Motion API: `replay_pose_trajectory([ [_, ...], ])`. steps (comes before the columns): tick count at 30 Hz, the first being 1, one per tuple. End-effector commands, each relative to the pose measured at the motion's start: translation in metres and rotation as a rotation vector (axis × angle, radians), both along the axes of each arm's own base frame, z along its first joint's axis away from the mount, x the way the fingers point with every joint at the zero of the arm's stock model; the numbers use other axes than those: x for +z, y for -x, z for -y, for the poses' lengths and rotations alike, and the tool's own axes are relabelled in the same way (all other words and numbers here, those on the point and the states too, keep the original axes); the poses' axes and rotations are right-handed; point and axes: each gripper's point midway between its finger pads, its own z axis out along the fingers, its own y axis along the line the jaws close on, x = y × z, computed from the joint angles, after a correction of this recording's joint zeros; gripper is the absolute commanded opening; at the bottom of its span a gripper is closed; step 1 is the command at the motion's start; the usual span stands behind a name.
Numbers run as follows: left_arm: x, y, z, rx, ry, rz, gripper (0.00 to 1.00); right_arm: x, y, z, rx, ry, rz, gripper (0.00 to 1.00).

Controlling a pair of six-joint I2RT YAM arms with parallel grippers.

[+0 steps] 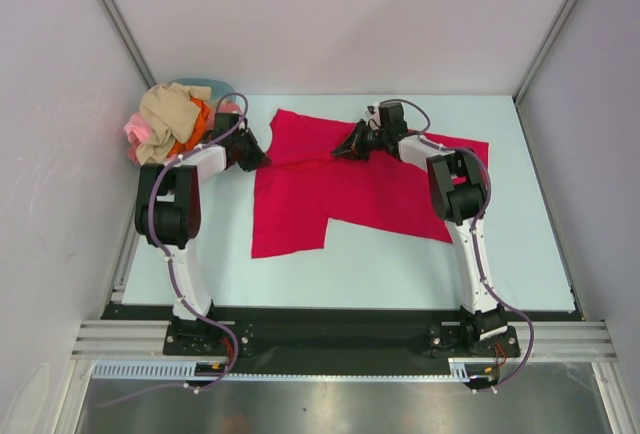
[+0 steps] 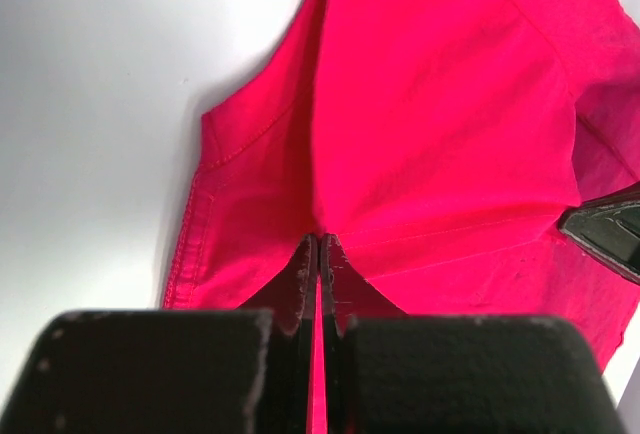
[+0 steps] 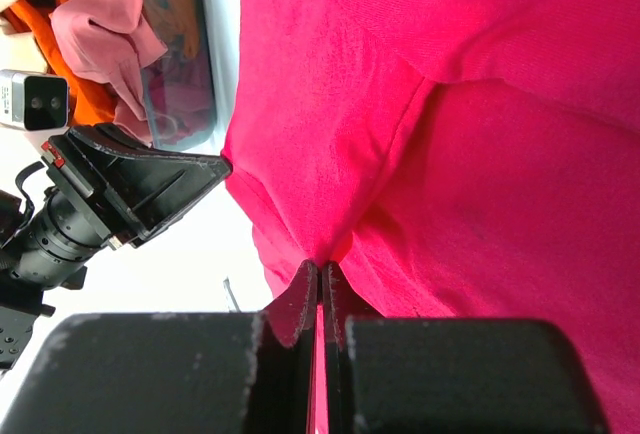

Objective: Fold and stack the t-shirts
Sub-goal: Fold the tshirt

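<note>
A crimson-red t-shirt (image 1: 350, 189) lies spread on the table, partly folded. My left gripper (image 1: 252, 157) is shut on its left edge; the left wrist view shows the red cloth (image 2: 420, 124) pinched between the closed jaws of that gripper (image 2: 319, 244). My right gripper (image 1: 347, 147) is shut on the shirt's upper middle; the right wrist view shows the cloth (image 3: 460, 154) bunched into the closed jaws of that gripper (image 3: 321, 269). A heap of beige, pink and orange t-shirts (image 1: 165, 124) sits at the back left.
A light-blue round tub (image 1: 205, 87) holds the heap, which also shows in the right wrist view (image 3: 90, 24). Grey walls enclose the table on three sides. The table's front strip (image 1: 350, 284) is bare pale blue.
</note>
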Motion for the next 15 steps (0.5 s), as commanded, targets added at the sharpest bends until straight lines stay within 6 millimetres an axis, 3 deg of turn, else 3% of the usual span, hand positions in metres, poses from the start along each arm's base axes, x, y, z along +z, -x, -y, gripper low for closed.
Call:
replay_pose_trajectory([
  [1,0.026,-0.007,-0.003,0.012,-0.009,0.071,0.00,0.035,-0.007,0.001,0.011,-0.034,0.070,0.00],
  [6,0.022,-0.007,-0.006,0.015,-0.026,0.064,0.02,0.031,-0.003,0.006,0.012,0.006,0.048,0.00],
  [9,0.020,-0.004,-0.013,0.040,-0.059,0.046,0.19,0.015,-0.002,0.020,0.006,0.104,0.048,0.12],
  [10,0.019,0.000,-0.015,0.051,-0.071,0.039,0.38,0.012,0.007,0.028,0.012,0.155,0.011,0.19],
  [11,0.021,0.001,-0.023,0.088,-0.110,0.044,0.46,0.013,0.012,0.032,0.050,0.209,0.071,0.23],
  [12,0.038,0.005,-0.026,0.103,-0.128,0.072,0.59,0.001,0.021,0.042,0.035,0.292,0.062,0.28],
  [15,0.048,0.024,-0.026,0.127,-0.186,0.074,0.62,0.037,0.031,0.055,0.033,0.393,0.187,0.38],
])
